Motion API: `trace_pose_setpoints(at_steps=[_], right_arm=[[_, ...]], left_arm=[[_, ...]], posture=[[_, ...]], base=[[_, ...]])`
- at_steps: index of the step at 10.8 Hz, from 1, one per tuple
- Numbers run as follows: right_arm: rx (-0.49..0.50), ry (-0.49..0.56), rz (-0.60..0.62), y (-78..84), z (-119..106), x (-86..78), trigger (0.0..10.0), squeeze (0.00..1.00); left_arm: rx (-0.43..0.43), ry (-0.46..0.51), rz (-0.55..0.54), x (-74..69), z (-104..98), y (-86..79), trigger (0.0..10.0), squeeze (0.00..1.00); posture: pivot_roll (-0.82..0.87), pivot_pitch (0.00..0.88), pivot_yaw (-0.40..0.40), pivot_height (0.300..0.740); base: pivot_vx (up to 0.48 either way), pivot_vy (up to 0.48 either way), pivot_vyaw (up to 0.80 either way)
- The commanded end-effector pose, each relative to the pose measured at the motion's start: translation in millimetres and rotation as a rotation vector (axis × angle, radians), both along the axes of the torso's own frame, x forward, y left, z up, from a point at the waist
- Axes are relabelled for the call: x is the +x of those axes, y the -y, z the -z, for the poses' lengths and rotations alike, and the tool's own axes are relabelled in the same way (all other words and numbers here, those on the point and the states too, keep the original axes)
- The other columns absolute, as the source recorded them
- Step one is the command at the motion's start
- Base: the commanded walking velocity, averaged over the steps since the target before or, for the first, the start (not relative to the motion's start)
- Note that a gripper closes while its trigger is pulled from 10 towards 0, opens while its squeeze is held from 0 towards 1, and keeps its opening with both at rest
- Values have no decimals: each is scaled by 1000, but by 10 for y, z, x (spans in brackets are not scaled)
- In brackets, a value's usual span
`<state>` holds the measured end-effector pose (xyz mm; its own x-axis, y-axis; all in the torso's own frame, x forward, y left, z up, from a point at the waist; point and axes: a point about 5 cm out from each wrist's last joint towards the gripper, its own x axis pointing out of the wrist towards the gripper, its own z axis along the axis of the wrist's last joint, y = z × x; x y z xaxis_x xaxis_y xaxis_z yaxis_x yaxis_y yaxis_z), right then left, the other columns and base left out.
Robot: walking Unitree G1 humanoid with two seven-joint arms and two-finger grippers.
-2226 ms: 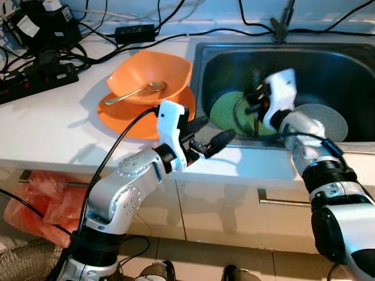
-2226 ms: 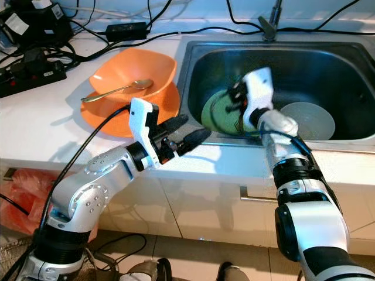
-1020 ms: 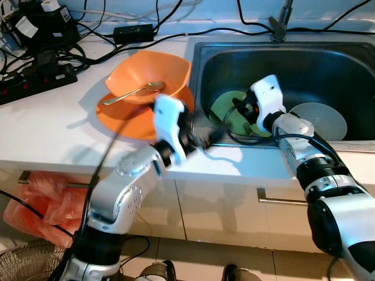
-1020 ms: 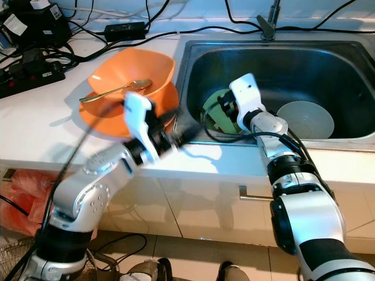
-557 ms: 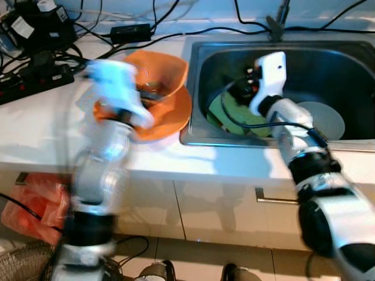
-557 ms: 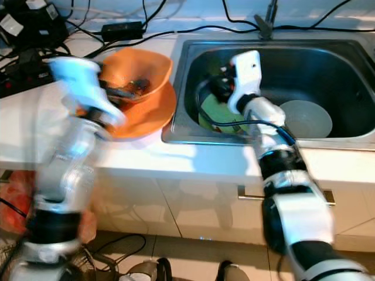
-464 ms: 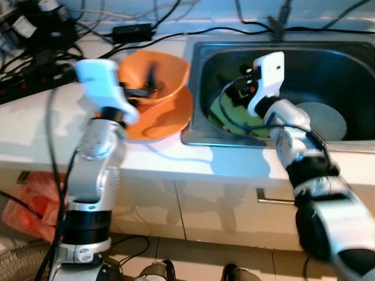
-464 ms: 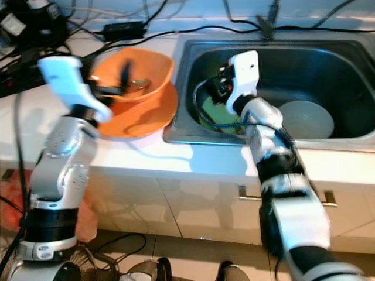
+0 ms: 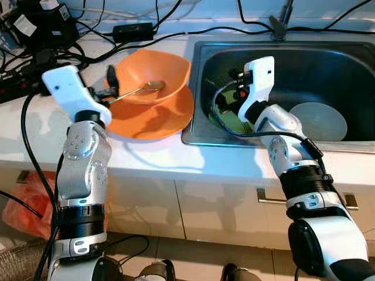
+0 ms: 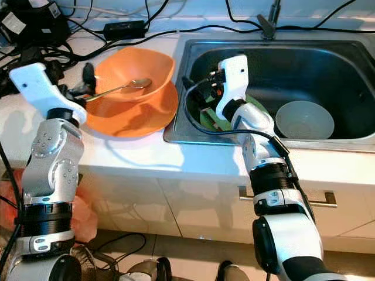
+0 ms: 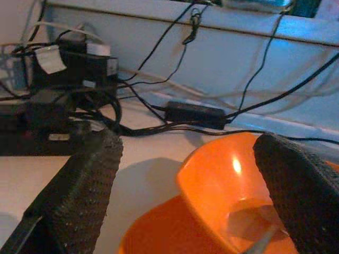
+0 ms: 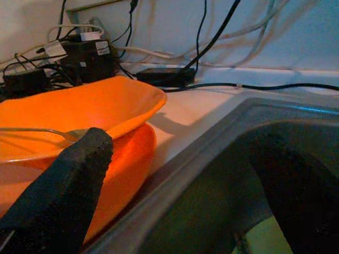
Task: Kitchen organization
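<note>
An orange bowl (image 9: 153, 75) with a metal spoon (image 9: 132, 91) in it sits on an orange plate (image 9: 153, 115) on the white counter (image 9: 35, 126), just beside the steel sink (image 9: 351, 88). The left gripper (image 11: 196, 174) hovers at the bowl's far-from-sink rim, fingers spread wide, holding nothing. The right gripper (image 12: 180, 174) hovers above the sink at the side nearest the bowl, fingers parted and empty, above a green plate (image 10: 234, 114). A pale bowl (image 10: 304, 120) lies deeper in the sink.
</note>
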<state>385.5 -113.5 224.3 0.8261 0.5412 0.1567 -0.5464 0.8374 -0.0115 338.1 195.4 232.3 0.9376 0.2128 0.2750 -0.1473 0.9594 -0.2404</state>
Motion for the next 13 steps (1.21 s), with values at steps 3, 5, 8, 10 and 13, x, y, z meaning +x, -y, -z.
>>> trace_pose_setpoints(at_steps=[3, 5, 8, 10, 13], right_arm=[[8, -9, -12, -24, -26, -37, 10000, 945], [1, -10, -14, -29, -32, -57, 10000, 604], [-1, -15, -7, -16, -35, -68, 10000, 561], [1, -19, -5, -23, -25, -73, 10000, 565], [4, -20, -3, -17, -23, -74, 10000, 561]], left_arm=[[-197, -124, 42, 96, 219, 62, 10000, 0], [-287, -137, 108, 136, 269, 213, 10000, 0], [-351, -89, 164, 146, 201, 281, 3765, 0], [-382, -72, 171, 136, 181, 266, 0, 0], [-413, -71, 180, 145, 185, 272, 0, 0]], posture=[[49, 146, 85, 740], [44, 143, 90, 740], [44, 142, 91, 740], [46, 141, 91, 740], [45, 141, 94, 740]], base=[[0, 0, 0], [0, 0, 0], [0, 0, 0], [0, 0, 0], [0, 0, 0]])
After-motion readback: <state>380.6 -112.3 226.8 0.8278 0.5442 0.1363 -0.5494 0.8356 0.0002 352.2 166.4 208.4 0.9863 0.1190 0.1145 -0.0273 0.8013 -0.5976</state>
